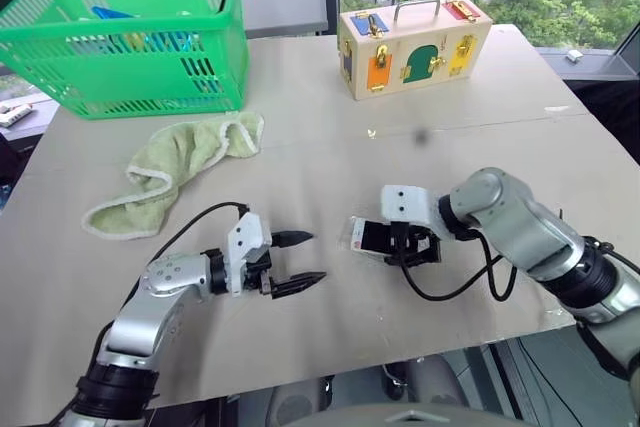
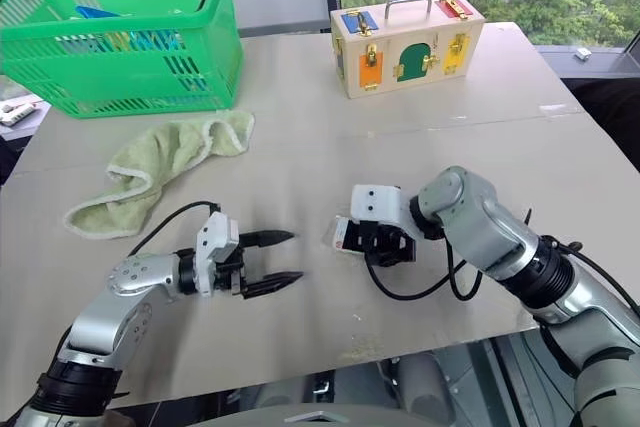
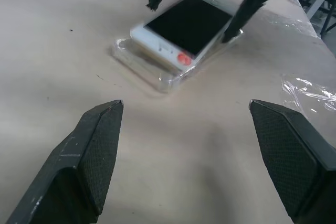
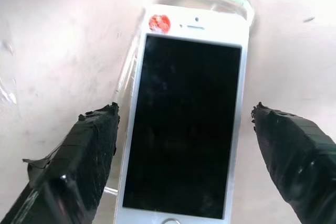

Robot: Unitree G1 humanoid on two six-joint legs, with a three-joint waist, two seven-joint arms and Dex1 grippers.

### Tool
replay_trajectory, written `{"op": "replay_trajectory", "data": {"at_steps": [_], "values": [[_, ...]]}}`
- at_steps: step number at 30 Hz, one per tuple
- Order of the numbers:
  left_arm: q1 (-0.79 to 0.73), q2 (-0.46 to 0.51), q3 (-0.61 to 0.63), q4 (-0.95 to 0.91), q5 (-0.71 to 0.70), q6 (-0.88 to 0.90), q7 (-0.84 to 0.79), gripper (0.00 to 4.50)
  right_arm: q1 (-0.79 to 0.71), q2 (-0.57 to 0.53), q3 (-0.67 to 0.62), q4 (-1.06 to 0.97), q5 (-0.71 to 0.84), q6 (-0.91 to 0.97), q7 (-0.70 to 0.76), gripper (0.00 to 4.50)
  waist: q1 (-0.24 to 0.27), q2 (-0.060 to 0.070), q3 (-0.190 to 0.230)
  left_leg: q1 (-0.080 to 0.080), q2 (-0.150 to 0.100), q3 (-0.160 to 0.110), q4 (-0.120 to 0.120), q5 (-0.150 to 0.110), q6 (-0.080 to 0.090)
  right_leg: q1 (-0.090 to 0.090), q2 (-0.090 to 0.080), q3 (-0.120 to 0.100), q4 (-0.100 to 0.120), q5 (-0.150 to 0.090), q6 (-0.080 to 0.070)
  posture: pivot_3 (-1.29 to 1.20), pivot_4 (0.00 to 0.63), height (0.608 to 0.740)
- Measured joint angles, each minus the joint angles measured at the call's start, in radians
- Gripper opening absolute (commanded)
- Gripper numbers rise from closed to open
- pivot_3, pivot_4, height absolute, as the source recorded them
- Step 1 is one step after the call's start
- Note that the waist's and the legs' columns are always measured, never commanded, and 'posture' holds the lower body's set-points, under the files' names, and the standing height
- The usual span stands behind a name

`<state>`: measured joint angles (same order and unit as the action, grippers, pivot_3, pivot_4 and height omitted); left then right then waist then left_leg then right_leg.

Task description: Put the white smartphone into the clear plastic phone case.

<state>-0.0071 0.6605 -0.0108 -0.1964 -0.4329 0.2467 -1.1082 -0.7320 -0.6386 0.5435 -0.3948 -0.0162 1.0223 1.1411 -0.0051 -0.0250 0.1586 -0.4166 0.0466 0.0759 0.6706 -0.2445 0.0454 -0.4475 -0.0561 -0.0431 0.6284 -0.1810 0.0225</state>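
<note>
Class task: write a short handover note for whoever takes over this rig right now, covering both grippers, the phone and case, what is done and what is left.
Left gripper: open, empty, just above the table, pointing toward the phone.
Right gripper: open, its fingers straddling the white smartphone without gripping it.
The phone lies screen up on the clear plastic phone case, near the table's middle.
Done: phone placed over the case.
Left: it looks skewed, the case rim jutting out along one side and end; check that it is seated and press it in if not.
</note>
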Motion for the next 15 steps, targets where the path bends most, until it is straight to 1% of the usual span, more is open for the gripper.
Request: {"op": "replay_trajectory", "data": {"at_steps": [2, 4, 5, 6, 7, 11, 15], "values": [[-0.004, 0.000, -0.001, 0.000, 0.001, 0.000, 0.000, 3.98, 0.000, -0.001, -0.025, -0.010, 0.026, 0.027, -0.012, 2.38, -0.001, 0.000, 0.000, 0.000, 0.000, 0.000, 0.000, 0.000, 0.000, 0.000, 0.000, 0.000, 0.000, 0.000, 0.000, 0.00, 0.150, 0.740], [-0.011, -0.002, -0.003, 0.002, 0.001, 0.000, 0.000, 3.98, 0.000, 0.012, -0.054, -0.019, 0.059, 0.059, -0.030, 1.45, -0.003, 0.000, 0.000, 0.000, 0.000, 0.000, 0.000, 0.000, 0.000, 0.000, 0.000, 0.000, 0.000, 0.000, 0.000, 0.00, 0.150, 0.740], [-0.021, -0.004, -0.005, 0.006, 0.001, 0.000, -0.001, 3.98, 0.000, 0.026, -0.066, -0.019, 0.071, 0.068, -0.048, 0.85, -0.003, 0.000, 0.000, 0.000, 0.000, 0.000, 0.000, 0.000, 0.000, 0.000, 0.000, 0.000, 0.000, 0.000, -0.001, 0.00, 0.150, 0.740], [-0.030, -0.004, -0.007, 0.012, 0.002, 0.000, -0.001, 3.98, 0.001, 0.048, -0.081, -0.016, 0.077, 0.070, -0.077, 0.36, -0.004, 0.000, 0.000, 0.000, 0.000, -0.001, 0.000, 0.000, 0.000, 0.000, 0.000, 0.000, 0.000, 0.000, -0.001, 0.00, 0.150, 0.740], [-0.032, -0.004, -0.007, 0.012, 0.002, 0.000, -0.001, 3.98, 0.001, 0.057, -0.084, -0.015, 0.079, 0.070, -0.089, 0.02, -0.005, 0.000, 0.000, 0.000, 0.000, 0.000, 0.000, 0.000, 0.000, 0.000, 0.000, 0.000, 0.000, 0.000, -0.001, 0.00, 0.150, 0.740], [-0.035, -0.004, -0.008, 0.015, 0.003, -0.003, -0.008, 3.98, 0.014, 0.079, -0.088, 0.010, 0.103, 0.071, -0.145, 0.02, -0.007, 0.000, 0.000, 0.000, 0.000, 0.000, 0.000, 0.000, 0.000, 0.000, 0.000, 0.000, 0.000, 0.000, -0.001, 0.00, 0.150, 0.740], [-0.035, -0.004, -0.008, 0.015, 0.004, -0.004, -0.010, 3.98, 0.065, 0.083, -0.079, 0.022, 0.108, 0.064, -0.205, 0.02, -0.006, 0.000, 0.000, 0.000, -0.001, 0.000, 0.000, 0.000, 0.000, 0.000, 0.000, 0.000, 0.000, 0.000, 0.000, 0.00, 0.150, 0.740]]}}
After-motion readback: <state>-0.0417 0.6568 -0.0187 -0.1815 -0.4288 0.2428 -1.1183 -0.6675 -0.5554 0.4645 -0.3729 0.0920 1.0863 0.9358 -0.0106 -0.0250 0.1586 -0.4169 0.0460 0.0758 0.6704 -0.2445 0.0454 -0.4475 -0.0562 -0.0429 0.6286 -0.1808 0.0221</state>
